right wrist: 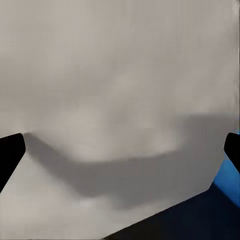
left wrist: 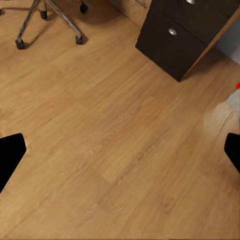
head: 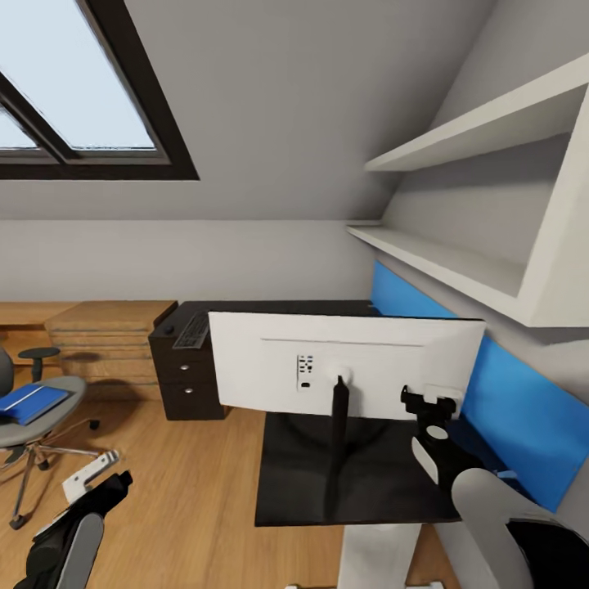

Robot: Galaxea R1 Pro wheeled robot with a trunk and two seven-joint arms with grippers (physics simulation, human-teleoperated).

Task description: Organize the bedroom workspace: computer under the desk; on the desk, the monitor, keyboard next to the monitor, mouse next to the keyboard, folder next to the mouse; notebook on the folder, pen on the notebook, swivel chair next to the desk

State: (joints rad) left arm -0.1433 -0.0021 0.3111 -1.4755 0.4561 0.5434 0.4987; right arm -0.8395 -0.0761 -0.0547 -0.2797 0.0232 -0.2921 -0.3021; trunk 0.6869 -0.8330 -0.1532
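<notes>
Head view shows the bedroom's grey sloped wall, a roof window (head: 74,90), white shelves (head: 458,131) and a plank floor (head: 188,491). The black desk (head: 286,491) carries the monitor (head: 343,368), its white back toward the camera, and the keyboard (head: 194,330) lies at the far end above the drawers (head: 184,384). A blue folder (head: 33,402) lies on the chair (head: 41,425). The left gripper (left wrist: 120,150) hangs spread over the floor; the right gripper (right wrist: 120,145), fingers apart, is at the monitor's back.
</notes>
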